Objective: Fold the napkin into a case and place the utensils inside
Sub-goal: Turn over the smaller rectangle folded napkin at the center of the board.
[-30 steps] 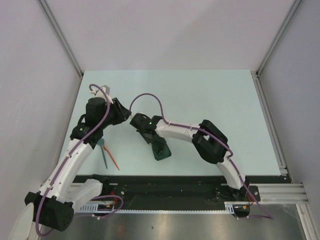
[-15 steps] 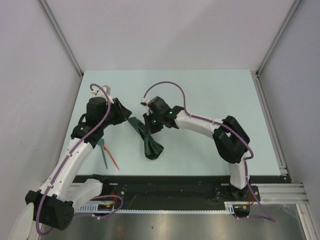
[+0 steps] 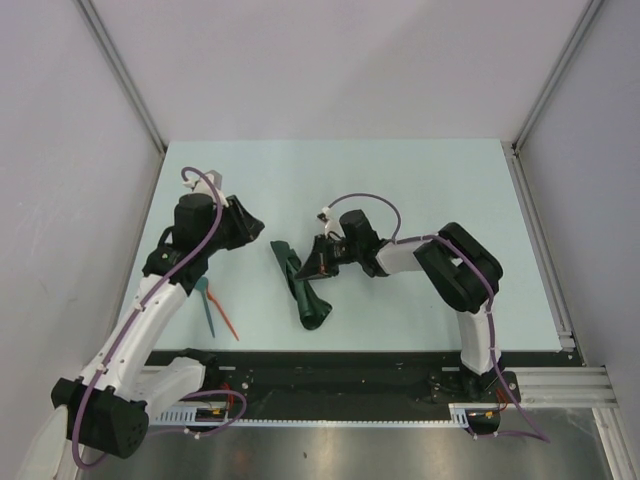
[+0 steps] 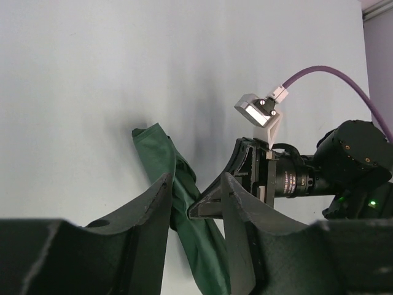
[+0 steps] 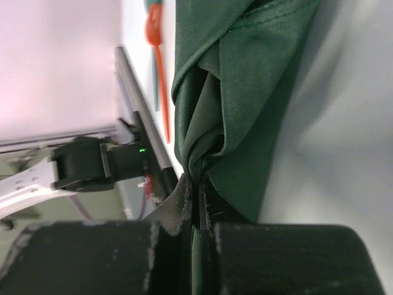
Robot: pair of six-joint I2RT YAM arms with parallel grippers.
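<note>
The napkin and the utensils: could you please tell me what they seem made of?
The napkin looks like woven cloth with slight sheen: soft folds, stitched hem. The utensils are probably plastic, given even orange and teal colour; too small to confirm.

The napkin (image 3: 300, 290) is dark green and all bunched up into a long, wrinkly strip. It lies on the desk (image 3: 400, 180), slanting from far left to near right. The right end effector (image 3: 308, 272) pinches its folds tight on one side. The orange utensil (image 3: 224, 318) and the teal utensil (image 3: 208, 308) lie close together, off to the napkin's left, not touching it
</note>
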